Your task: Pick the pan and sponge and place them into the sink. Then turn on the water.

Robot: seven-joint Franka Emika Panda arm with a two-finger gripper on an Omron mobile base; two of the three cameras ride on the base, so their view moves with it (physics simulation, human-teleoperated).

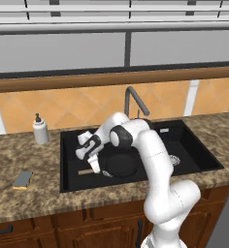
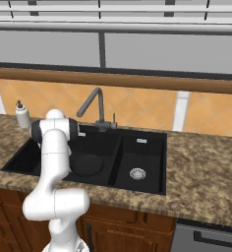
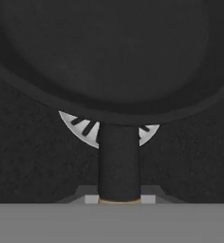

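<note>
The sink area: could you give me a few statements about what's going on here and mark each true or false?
1. The pan lies in the wide basin of the sink. True.
2. The sponge is already in the sink. False: it lies on the counter, left of the sink.
3. Water is running from the faucet. False: no stream shows.
4. The gripper is down in the basin at the pan's handle. True.
5. The soap bottle stands right of the sink. False: it stands at its back left corner.
</note>
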